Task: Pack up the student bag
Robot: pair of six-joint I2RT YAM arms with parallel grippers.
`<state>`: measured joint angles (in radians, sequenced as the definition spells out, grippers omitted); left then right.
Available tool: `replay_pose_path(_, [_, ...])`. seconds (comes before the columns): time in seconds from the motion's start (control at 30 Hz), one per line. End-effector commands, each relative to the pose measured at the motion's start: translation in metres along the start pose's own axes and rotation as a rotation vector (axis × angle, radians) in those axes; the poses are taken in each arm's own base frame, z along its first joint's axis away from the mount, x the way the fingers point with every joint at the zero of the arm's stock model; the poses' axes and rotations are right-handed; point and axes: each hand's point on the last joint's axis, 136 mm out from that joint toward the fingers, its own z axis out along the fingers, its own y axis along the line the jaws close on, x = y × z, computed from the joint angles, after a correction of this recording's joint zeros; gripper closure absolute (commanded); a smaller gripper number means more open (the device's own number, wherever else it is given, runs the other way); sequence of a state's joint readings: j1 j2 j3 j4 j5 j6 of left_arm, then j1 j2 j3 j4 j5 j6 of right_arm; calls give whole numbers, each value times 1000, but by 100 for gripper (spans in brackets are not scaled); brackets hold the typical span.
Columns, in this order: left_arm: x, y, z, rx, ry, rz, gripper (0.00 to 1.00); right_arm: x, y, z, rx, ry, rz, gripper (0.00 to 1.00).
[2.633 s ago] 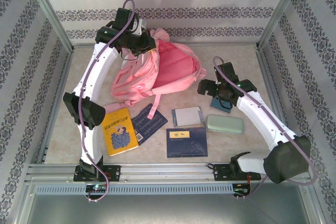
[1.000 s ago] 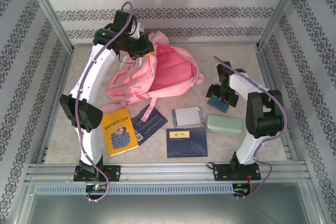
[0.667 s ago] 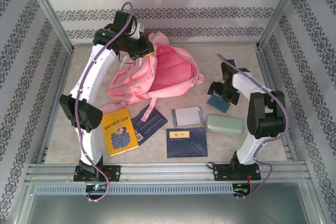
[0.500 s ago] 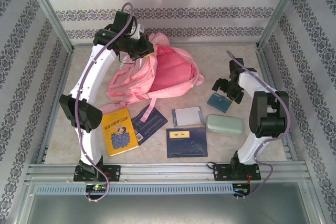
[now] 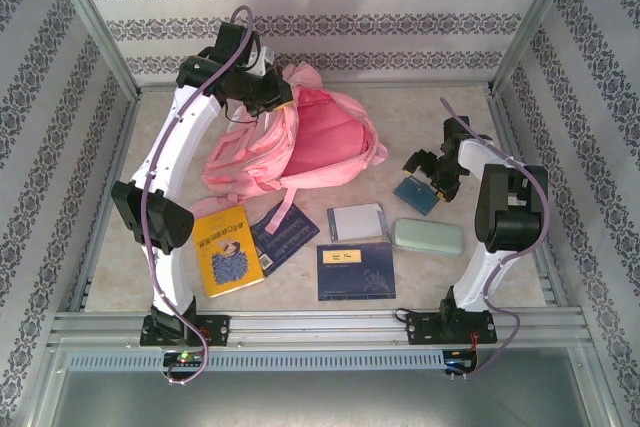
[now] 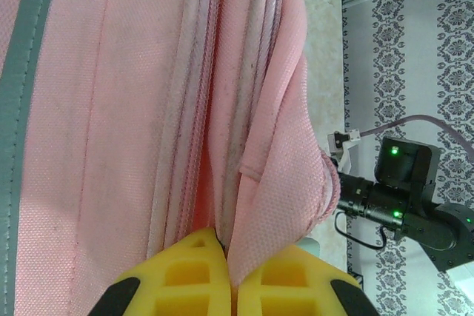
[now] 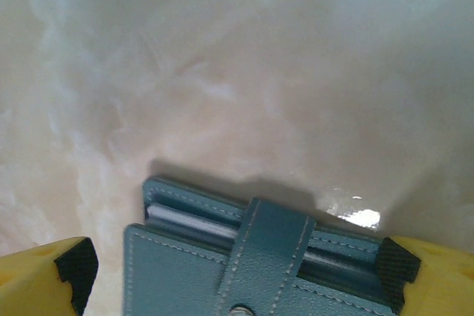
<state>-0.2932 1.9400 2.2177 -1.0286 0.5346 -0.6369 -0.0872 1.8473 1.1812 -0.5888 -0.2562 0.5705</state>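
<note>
Plainly, the coming move turns on the right side of the table: the right gripper (image 5: 432, 175) hangs low over a teal wallet (image 5: 414, 194), its jaws spread as wide as they go and holding nothing. In the right wrist view the wallet's strapped edge spans almost the whole gap between the two yellow fingers. The pad on one side sits just at a corner of the wallet and the other stands a little apart, so closing would squeeze it across that width. Whether either pad already touches the leather I cannot tell. The student bag (image 5: 300, 142) lies at the rear of the table, left of centre, well apart from the wallet. Its dark pink inside faces up and towards the right arm. From the right gripper the bag's mouth is therefore to the left and slightly farther back. The left gripper (image 6: 231, 271) is clamped tight on a fold of the bag's pink fabric by the zip at the top rim, and seems to be holding the mouth up. The right arm is clearly the nearer one to the wallet, and judging from this, its path into the bag runs leftward over bare table.
</note>
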Motion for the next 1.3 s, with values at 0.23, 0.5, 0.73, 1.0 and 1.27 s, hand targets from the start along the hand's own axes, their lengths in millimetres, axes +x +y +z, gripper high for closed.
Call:
replay_pose_path(0.23, [-11,-34,-37,110,-89,44,100,48,-7,-4,23,60,27,2])
replay_pose_path(0.5, [-13,-36,-36,118,-90,46,100,61,-5,-20,99,22,-24,2])
replay_pose_path(0.73, [-15,-34,-34,114,-88,42,100,69,18,-42,231,-34,-294,4])
replay_pose_path(1.0, [-15,-35,-34,118,-89,43,100,99,63,-24,8,124,-272,23])
replay_pose_path(1.27, [-13,-34,-35,114,-84,44,100,89,80,7,-67,182,-214,26])
